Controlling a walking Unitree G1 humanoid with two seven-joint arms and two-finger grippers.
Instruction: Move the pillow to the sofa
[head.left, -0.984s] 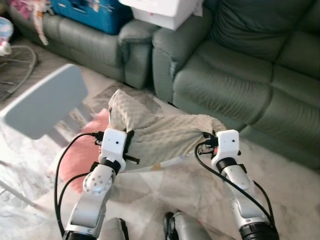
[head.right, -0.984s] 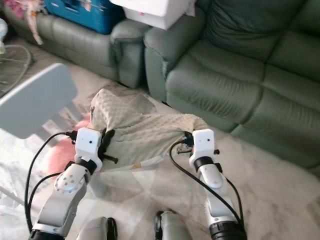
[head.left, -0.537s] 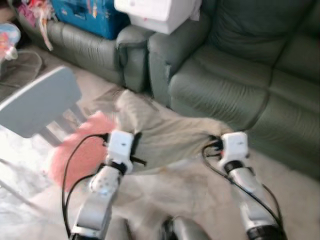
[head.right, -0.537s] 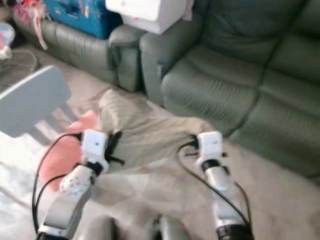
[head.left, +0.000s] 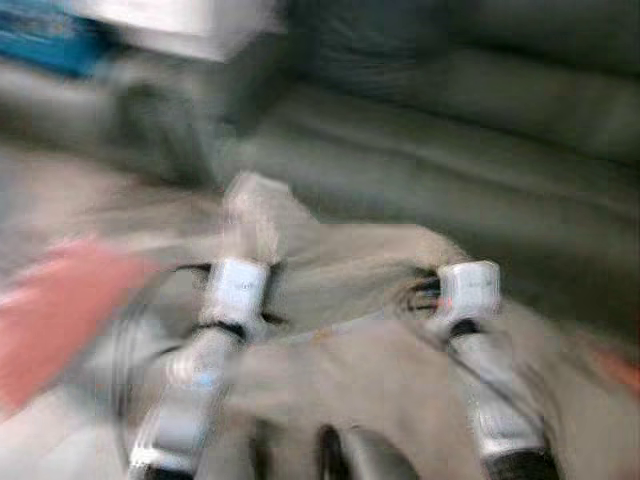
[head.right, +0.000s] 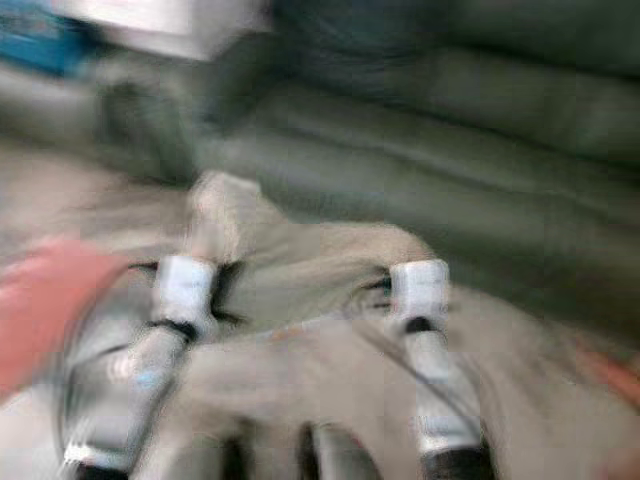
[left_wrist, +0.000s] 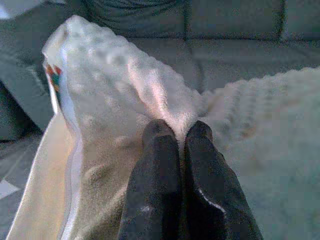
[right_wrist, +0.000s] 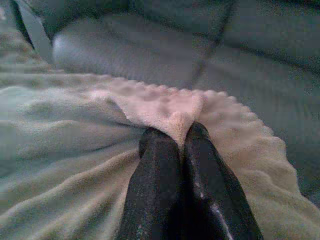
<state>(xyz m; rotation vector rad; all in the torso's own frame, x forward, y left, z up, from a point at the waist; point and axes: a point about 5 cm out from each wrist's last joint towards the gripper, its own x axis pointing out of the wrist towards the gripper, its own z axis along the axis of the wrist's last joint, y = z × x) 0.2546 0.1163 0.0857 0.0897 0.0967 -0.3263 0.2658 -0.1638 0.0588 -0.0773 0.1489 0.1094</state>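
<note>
A beige dimpled pillow (head.left: 340, 270) hangs between my two arms, held up off the floor in front of the green sofa (head.left: 480, 150). My left gripper (left_wrist: 176, 134) is shut on a fold at the pillow's left side, near a small coloured tag (left_wrist: 54, 76). At the pillow's right corner my right gripper (right_wrist: 175, 136) is shut on a pinch of the fabric. The eye views are heavily blurred by motion. The sofa's seat cushions (right_wrist: 150, 50) lie just beyond the pillow in both wrist views.
A pink rug or cushion (head.left: 60, 310) lies on a chair's seat at the left. A white box (head.left: 180, 20) and a blue case (head.left: 40, 30) rest on the sofa's left part. My own legs (head.left: 350, 455) show at the bottom.
The head camera has swung right and toward the sofa, and the picture has blurred. The chair's back has left the view. Both grippers keep their hold on the pillow.
</note>
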